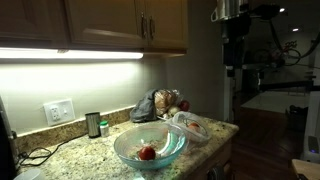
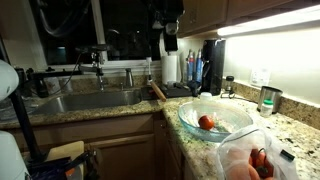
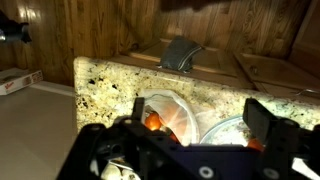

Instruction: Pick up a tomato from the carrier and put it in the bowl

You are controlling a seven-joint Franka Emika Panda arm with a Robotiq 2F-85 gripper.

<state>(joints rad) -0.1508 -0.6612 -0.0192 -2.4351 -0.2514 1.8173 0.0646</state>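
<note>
The clear glass bowl stands on the granite counter with one red tomato inside it. Beside it lies the clear plastic carrier, holding more red tomatoes. My gripper hangs high above the counter, well apart from both, open and empty. In the wrist view the gripper frames the carrier and part of the bowl far below, and its dark body hides their lower parts.
A dark lumpy bag sits behind the carrier. A small dark jar stands by the wall outlet. A sink with a faucet lies along the counter. Wooden cabinets hang overhead.
</note>
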